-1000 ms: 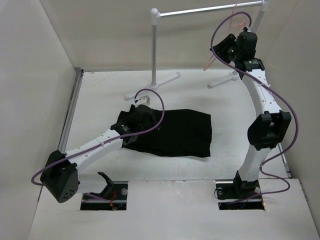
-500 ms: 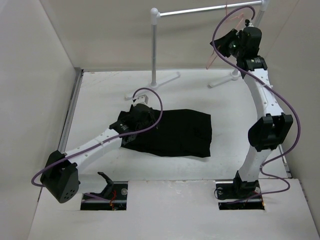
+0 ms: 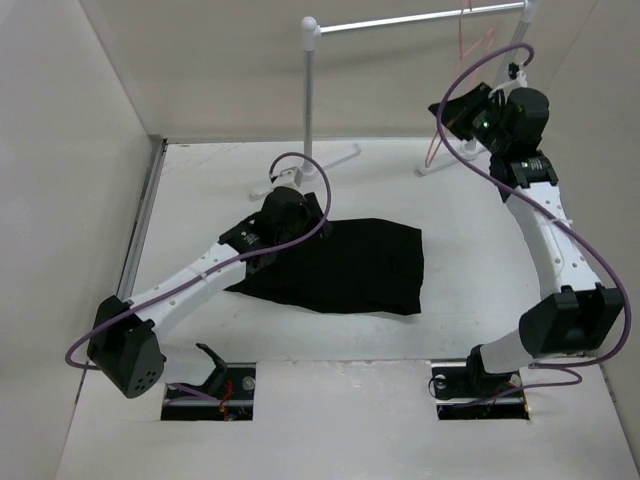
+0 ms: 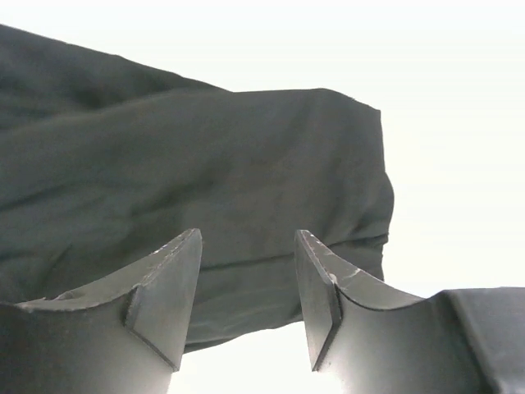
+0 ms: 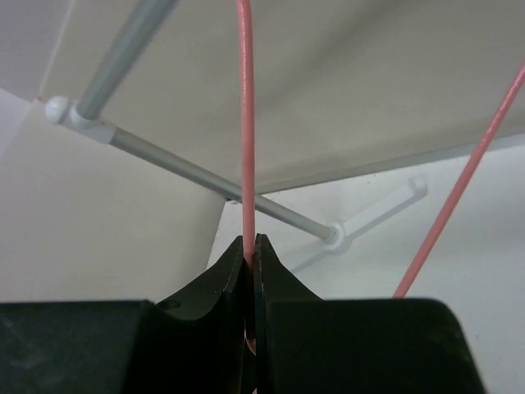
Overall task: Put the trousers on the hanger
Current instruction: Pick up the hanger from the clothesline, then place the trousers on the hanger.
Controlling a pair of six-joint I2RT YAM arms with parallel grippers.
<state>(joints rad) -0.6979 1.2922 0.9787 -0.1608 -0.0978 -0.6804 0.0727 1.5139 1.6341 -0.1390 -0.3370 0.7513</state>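
Note:
The black trousers (image 3: 350, 265) lie folded flat on the white table, and fill the upper left of the left wrist view (image 4: 189, 172). My left gripper (image 3: 290, 182) hovers over their far left end, jaws open and empty (image 4: 246, 279). The thin pink hanger (image 3: 462, 60) hangs by its hook from the rail at the back right. My right gripper (image 3: 458, 108) is shut on one wire of the hanger (image 5: 245, 123), jaws pinched around it (image 5: 250, 246). A second hanger wire (image 5: 467, 176) slants at the right.
The white-and-silver rail stand (image 3: 312, 90) stands at the back, its feet (image 3: 330, 160) on the table and its bar (image 3: 420, 18) across the top. White walls enclose the table on the left and right. The arm bases (image 3: 215, 385) sit at the near edge.
My right gripper, holding the hanger wire, moved up, its arm stretching out. My left gripper moved a little toward the back, over the trousers' far left end.

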